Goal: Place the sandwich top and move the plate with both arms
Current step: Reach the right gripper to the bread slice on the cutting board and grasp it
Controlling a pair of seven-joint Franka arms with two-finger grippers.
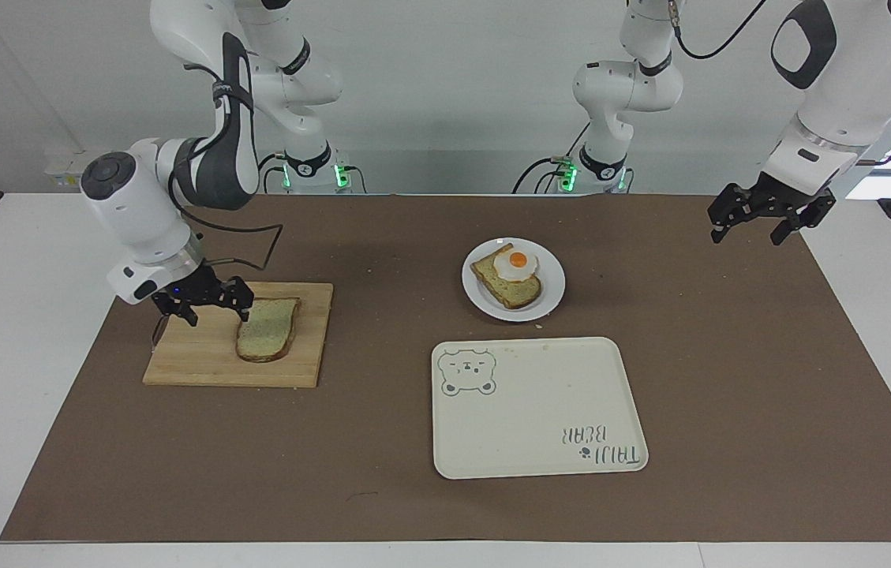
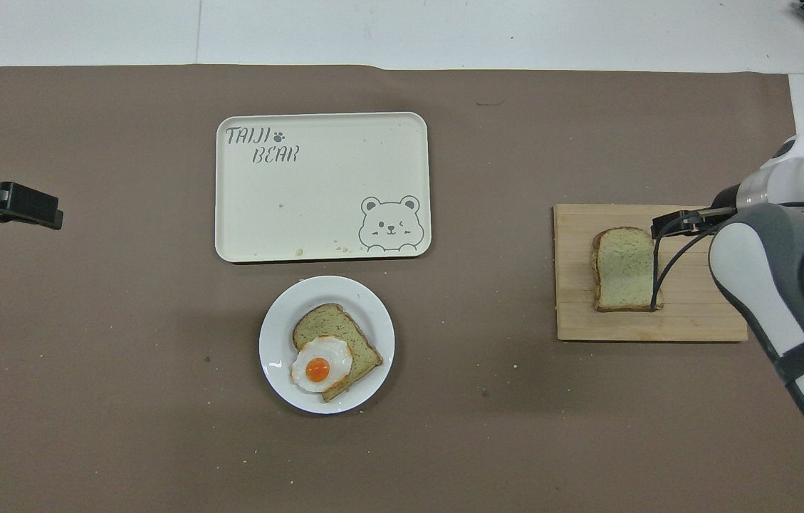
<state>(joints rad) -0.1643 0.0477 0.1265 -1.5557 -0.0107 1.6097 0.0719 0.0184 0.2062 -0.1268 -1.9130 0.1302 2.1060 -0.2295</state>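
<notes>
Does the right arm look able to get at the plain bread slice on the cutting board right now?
Probably yes. The right gripper hangs open over the cutting board, right beside the sandwich top, which lies flat with nothing on it or across the way. Contact is not visible yet.

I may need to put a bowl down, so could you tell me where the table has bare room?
The brown mat lies bare between the cutting board and the plate, and from tray to left claw. Crowded: the plate nearly meets the tray, and the open right claw hangs over the board beside the sandwich top.
</notes>
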